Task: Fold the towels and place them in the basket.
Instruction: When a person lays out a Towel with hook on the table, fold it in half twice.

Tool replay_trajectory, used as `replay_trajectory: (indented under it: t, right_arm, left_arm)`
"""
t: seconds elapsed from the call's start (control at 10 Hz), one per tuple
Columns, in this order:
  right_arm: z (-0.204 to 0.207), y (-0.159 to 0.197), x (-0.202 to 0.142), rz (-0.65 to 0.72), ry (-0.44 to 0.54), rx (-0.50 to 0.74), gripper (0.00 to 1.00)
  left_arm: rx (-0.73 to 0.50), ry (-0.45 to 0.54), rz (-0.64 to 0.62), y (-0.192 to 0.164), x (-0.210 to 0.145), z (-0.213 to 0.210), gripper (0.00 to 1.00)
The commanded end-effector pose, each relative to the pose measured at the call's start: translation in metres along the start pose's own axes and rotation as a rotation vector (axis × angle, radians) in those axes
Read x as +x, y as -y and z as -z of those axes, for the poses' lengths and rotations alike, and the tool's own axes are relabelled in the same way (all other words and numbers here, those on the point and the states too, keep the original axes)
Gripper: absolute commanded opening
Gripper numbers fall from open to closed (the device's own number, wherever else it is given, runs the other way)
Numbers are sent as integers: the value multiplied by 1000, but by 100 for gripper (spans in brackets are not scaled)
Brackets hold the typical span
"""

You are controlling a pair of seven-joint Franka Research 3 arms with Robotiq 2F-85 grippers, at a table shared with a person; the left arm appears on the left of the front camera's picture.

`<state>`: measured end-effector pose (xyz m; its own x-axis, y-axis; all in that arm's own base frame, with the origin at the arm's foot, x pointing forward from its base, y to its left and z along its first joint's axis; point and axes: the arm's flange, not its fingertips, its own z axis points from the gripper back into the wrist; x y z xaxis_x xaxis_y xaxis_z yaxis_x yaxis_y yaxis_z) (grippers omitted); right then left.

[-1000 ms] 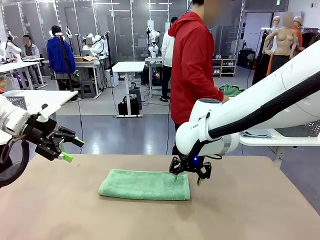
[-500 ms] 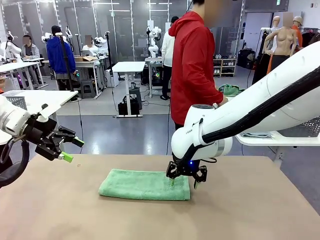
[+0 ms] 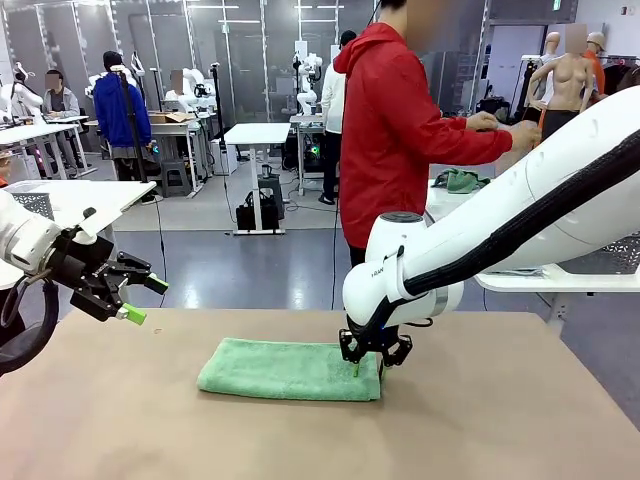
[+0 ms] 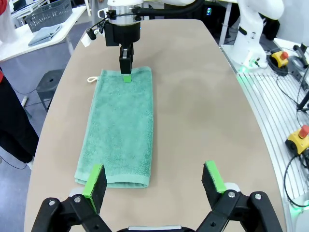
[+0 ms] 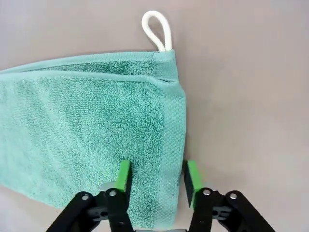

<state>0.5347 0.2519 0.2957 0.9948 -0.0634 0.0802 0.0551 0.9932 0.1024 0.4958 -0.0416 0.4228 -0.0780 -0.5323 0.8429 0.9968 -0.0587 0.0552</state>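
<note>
Right gripper [image 5: 157, 176] down at one short end of the mint green towel [image 5: 87, 130], fingers narrow but not shut, a gap between them. One green pad [image 5: 124, 175] on top of the cloth, the other just off the edge on the bare table. Hem band flat between them, not bunched up. Small white loop [image 5: 157, 29] at a corner of this same end, poking out past the edge.

Left gripper [image 4: 154, 179] up in the air near the other end, fingers spread wide, nothing in them, not touching the cloth.

Towel folded into a long strip. Lies flat in the middle of the table [image 3: 500, 420]. Runs the long way from the robot's left to its right, loop end to the right, loop corner on the far side.

Table top plain light brown and smooth, with a rounded edge. Person in a red jacket [image 3: 400, 150] at the far side, one arm stretched out sideways, away from the towel. White side table [image 4: 19, 48] off past the right end, with a dark grey basket [image 4: 48, 10] and a pale blue-grey towel [image 4: 43, 35] just beside it. Behind, a big hall with a grey floor, more white tables and other people.
</note>
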Motion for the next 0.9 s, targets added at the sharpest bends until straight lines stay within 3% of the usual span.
replay_trajectory:
  t: [0.0, 0.1, 0.3, 0.4, 0.5, 0.6, 0.8]
  right_arm:
    - [5, -8, 1, 42, 29, -61, 35]
    - [7, -8, 2, 40, 25, -65, 20]
    - [7, -5, -1, 28, 21, -91, 16]
    - [7, -2, -3, 16, 23, -95, 0]
    - [2, 5, -5, -15, 31, -99, 10]
    - [-4, 18, -8, -57, 39, -113, 0]
    - [-19, 51, -14, -90, 36, -143, 0]
  left_arm:
    - [0, -9, 1, 0, 0, 0, 100]
    - [0, -9, 1, 0, 0, 0, 100]
    - [0, -9, 1, 0, 0, 0, 100]
    - [0, -9, 1, 0, 0, 0, 100]
    - [0, -9, 1, 0, 0, 0, 100]
    - [0, -9, 1, 0, 0, 0, 100]
    - [0, -9, 1, 0, 0, 0, 100]
